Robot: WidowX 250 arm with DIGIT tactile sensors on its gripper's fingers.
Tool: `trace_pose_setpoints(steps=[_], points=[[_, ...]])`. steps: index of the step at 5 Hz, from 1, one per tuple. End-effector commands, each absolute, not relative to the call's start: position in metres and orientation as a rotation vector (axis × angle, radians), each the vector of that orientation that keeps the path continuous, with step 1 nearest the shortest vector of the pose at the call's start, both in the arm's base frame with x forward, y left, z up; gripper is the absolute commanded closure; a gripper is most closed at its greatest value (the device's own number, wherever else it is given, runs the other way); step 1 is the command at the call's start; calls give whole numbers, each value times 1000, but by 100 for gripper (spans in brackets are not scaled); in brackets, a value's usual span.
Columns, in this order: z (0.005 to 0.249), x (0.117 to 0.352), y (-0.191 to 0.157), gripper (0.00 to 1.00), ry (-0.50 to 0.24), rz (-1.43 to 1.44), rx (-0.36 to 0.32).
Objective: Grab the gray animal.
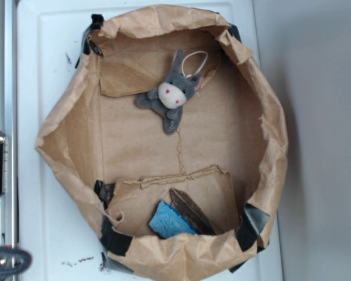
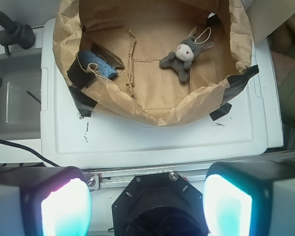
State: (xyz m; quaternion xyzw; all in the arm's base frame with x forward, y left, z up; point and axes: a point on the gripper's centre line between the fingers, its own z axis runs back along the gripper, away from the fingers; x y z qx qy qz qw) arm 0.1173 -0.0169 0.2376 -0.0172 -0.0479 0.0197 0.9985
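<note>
**Gray animal lies in the bag, tool well clear**

The gray animal (image 1: 170, 96) lies on the floor of the paper bag (image 1: 58, 126), near one wall. A blue sponge (image 1: 168, 222) sits opposite. The tool (image 2: 146, 201) hangs outside the bag, jaws spread wide, holding nothing.

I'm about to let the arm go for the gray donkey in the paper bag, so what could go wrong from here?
1. The gray donkey lies close to the bag's crumpled paper wall, so the descending pincer might snag the paper.
2. Its white string loop could catch on a finger.
3. The plush lies sprawled with limbs out; a poorly centred close may pinch only a leg and drop it.
</note>
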Motion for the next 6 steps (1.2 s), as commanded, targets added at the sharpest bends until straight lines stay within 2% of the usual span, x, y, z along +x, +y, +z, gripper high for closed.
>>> trace_pose_setpoints(steps=[1, 2, 4, 5, 6], points=[[238, 117, -17, 0, -96, 39, -34], [237, 134, -11, 0, -18, 169, 89], [237, 134, -11, 0, -18, 169, 89], [240, 168, -10, 0, -150, 114, -5], [235, 214, -8, 0, -219, 114, -24]])
